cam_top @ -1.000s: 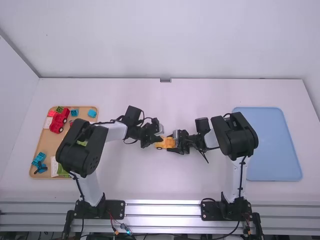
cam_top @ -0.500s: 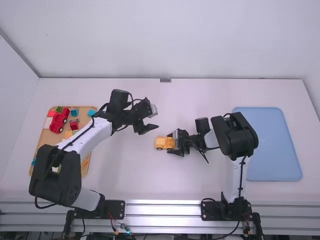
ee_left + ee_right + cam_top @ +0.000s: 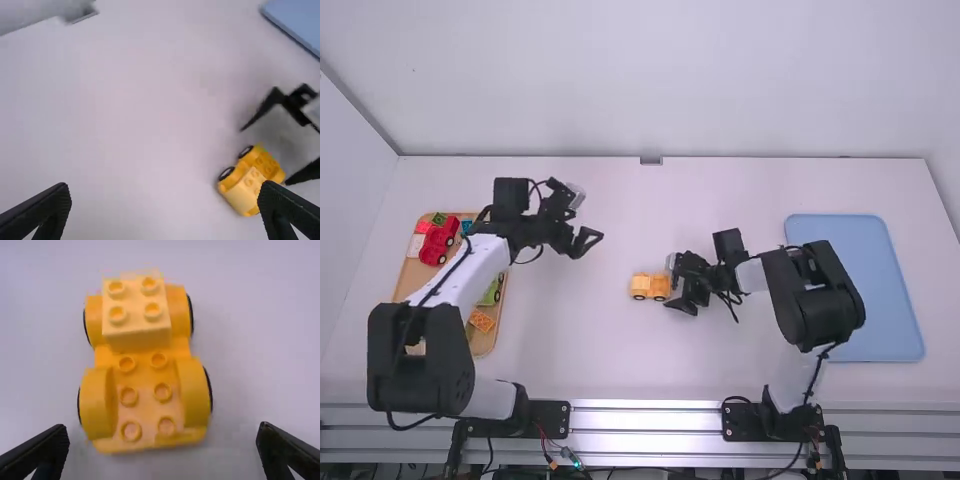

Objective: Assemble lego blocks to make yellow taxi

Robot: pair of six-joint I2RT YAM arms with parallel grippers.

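Left gripper point(image 3: 165, 187) open, withdrawn toward car's point(image 3: 150, 390) 10 o'clock; right gripper point(image 3: 162, 427) open, eased off at 3. Car mid-table, block point(image 3: 136, 312) on top. Seating likely done; next block due.

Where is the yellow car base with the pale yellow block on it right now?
In the high view, the yellow car base stands on the table left of centre, just left of the right gripper.
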